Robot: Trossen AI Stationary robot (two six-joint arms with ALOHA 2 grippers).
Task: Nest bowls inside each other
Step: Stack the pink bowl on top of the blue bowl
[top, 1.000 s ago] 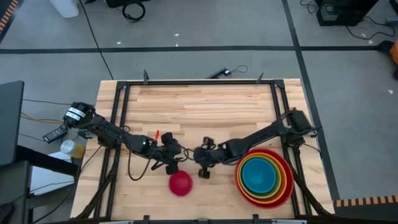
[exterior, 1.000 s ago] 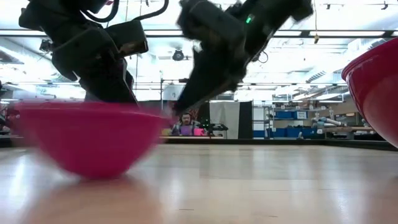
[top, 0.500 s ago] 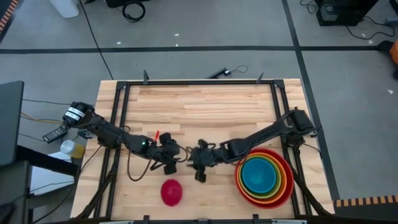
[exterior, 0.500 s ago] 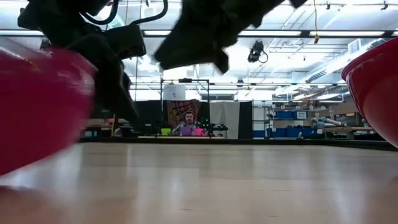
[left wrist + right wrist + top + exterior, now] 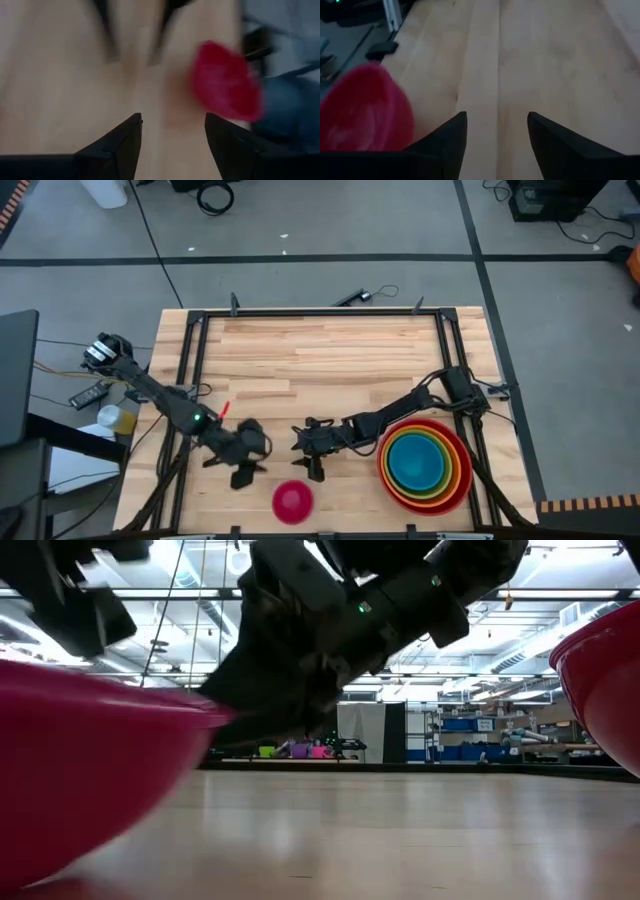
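Note:
A small magenta bowl (image 5: 293,501) stands upright on its base near the table's near edge, and it also shows in the low view (image 5: 90,780). At the right stands a stack of nested bowls (image 5: 425,463), teal innermost and red outermost (image 5: 605,680). My left gripper (image 5: 243,472) hangs open to the left of the magenta bowl (image 5: 227,82), touching nothing (image 5: 172,117). My right gripper (image 5: 308,460) is open just behind the bowl, between it and the stack. The bowl (image 5: 365,112) lies off to one side of its fingers (image 5: 497,116).
Black frame rails run along the table's left side (image 5: 188,370), right side (image 5: 452,350) and far edge (image 5: 320,312). Bare wood (image 5: 320,365) fills the far half. The magenta bowl sits close to the near edge (image 5: 300,532).
The magenta bowl has slid toward the table's near edge and stays upright. My right gripper has opened, sunk and gone toward the table's left. My left gripper has drawn back toward the left and near edges, away from the bowl, and has stayed open.

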